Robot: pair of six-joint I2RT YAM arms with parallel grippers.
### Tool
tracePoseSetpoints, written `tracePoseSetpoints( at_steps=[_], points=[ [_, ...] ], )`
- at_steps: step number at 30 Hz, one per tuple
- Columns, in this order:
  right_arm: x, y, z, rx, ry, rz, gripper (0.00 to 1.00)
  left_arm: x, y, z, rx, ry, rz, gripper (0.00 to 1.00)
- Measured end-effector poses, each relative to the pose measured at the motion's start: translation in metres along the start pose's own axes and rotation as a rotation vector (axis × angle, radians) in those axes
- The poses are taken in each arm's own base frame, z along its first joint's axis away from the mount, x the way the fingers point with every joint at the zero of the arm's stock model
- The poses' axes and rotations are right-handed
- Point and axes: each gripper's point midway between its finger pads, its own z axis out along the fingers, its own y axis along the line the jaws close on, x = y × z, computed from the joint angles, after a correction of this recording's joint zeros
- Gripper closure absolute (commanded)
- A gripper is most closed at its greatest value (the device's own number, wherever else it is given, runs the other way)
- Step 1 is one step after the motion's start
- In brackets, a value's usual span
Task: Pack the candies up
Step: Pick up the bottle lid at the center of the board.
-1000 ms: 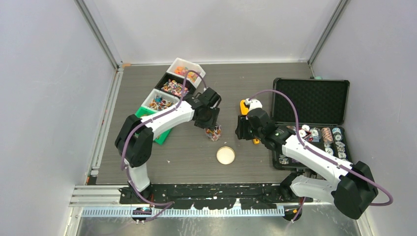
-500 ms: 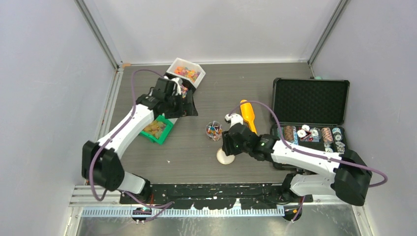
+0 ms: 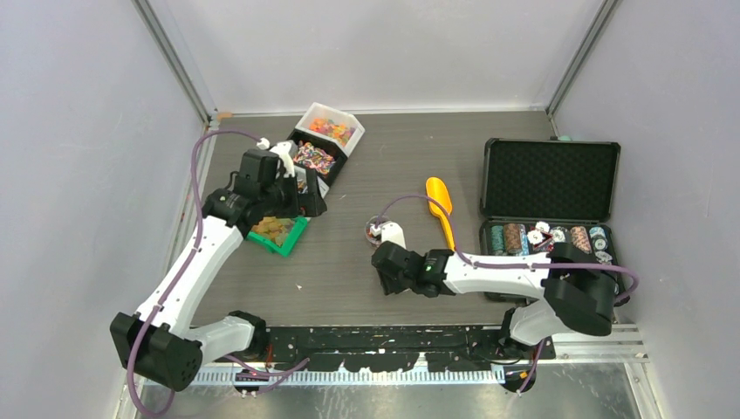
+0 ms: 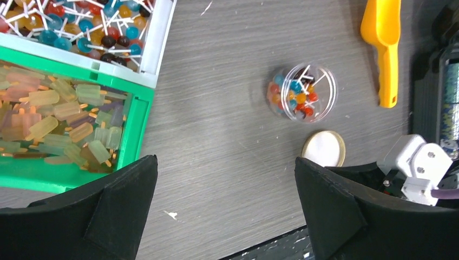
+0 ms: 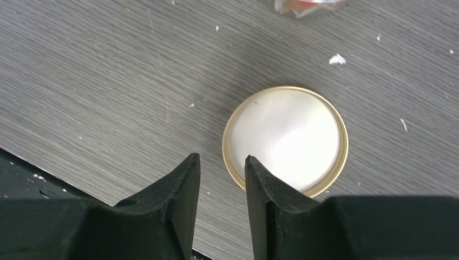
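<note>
The candies are small lollipops and gummy pieces. Some lollipops fill a small clear jar standing on the table. The jar is half hidden by my right wrist in the top view. Its gold-rimmed white lid lies flat just in front of it. My right gripper is low over the lid's left rim, one finger outside and one over the lid, with a narrow gap between them. My left gripper is wide open and holds nothing. It hangs by the green bin of gummy candies.
A white bin of lollipops sits behind the green one, with more candy bins further back. An orange scoop lies right of the jar. An open black case with poker chips stands at the right.
My left gripper let go of the jar, opened wide and drew back left to the bins. My right arm swung from the scoop down to the lid, its jaws narrowing.
</note>
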Motion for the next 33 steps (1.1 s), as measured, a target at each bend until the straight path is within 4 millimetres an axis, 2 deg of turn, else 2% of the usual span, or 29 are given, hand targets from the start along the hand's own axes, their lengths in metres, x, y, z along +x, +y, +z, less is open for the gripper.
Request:
tracePoseSetpoints(
  at_steps=[5, 11, 22, 23, 26, 33],
  points=[
    [-0.007, 0.008, 0.008, 0.021, -0.008, -0.012, 0.64, 0.018, 0.008, 0.002, -0.012, 0.057, 0.05, 0.03],
    [-0.004, 0.007, 0.021, 0.071, 0.022, -0.038, 0.65, 0.037, 0.009, 0.006, 0.016, 0.114, 0.071, 0.04],
    [0.007, 0.0, 0.03, 0.112, 0.056, -0.063, 0.77, 0.031, 0.004, -0.009, 0.043, 0.057, 0.094, 0.04],
    [0.006, 0.001, 0.03, 0.111, 0.055, -0.063, 0.79, 0.031, 0.004, -0.01, 0.043, 0.051, 0.095, 0.04],
    [0.005, 0.002, 0.031, 0.108, 0.054, -0.063, 0.98, 0.03, 0.005, -0.014, 0.039, 0.036, 0.102, 0.03],
    [0.002, 0.009, 0.024, 0.067, 0.051, -0.055, 1.0, 0.027, 0.007, -0.019, 0.046, -0.03, 0.147, 0.02]
  ],
)
